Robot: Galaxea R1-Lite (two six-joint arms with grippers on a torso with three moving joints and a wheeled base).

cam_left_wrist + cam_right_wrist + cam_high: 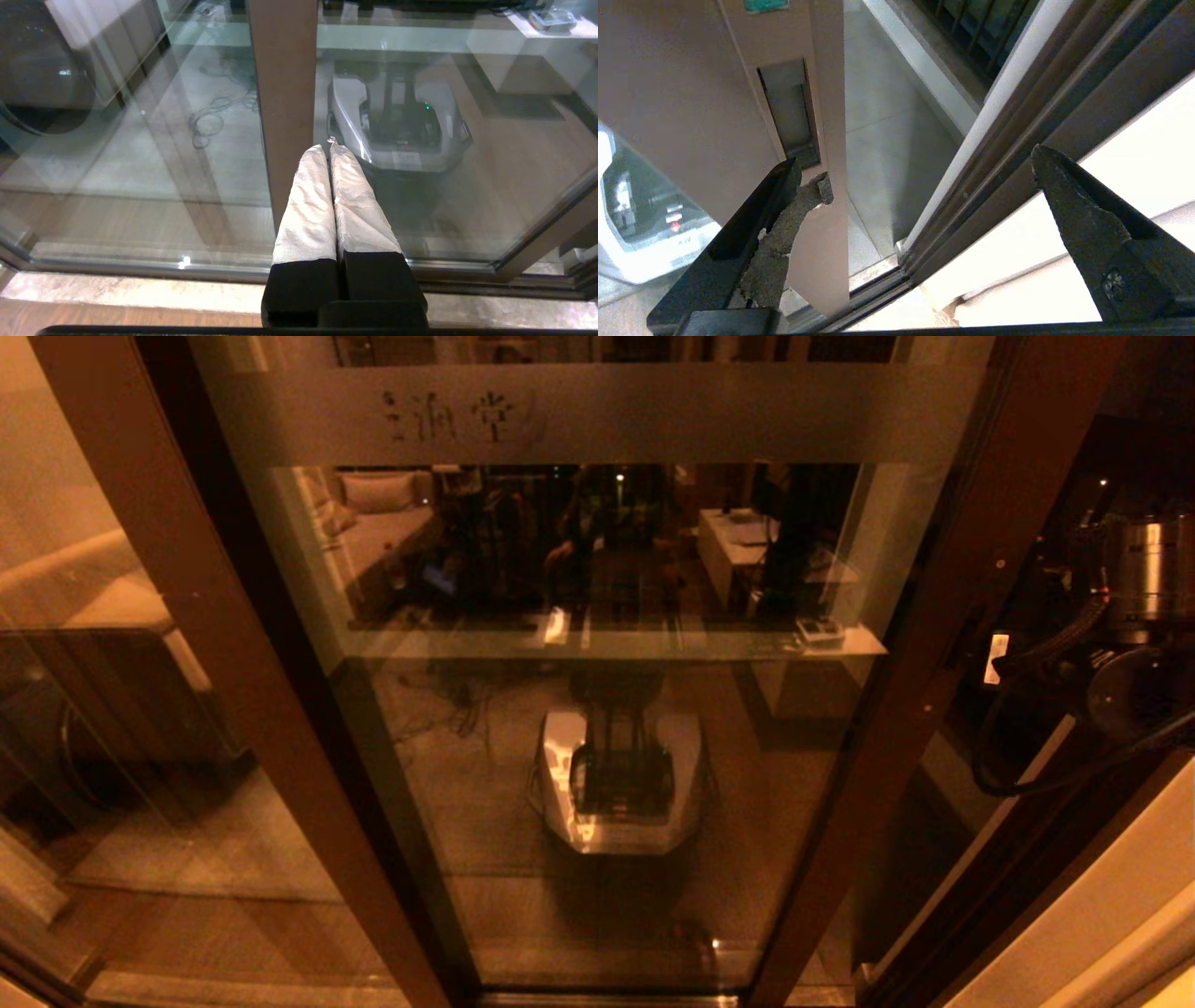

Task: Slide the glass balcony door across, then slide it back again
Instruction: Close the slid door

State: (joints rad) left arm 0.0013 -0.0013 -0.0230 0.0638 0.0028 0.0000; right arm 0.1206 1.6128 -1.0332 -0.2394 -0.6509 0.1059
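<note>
Right tool point(924, 177) hangs spread wide, one finger point(784, 219) just beside the recessed handle point(789, 112) in the glass balcony door point(597, 644) frame's edge. That door fills the head view, a gap at its right. Left tool point(329, 148) sits clenched near the sill.

Glass balcony door point(597, 728) dead ahead, gap at its right edge, right gripper point(924, 186) beside recessed handle point(789, 107).

Glass balcony door point(597, 709) — dark brown frame, frosted band with etched characters.
</note>
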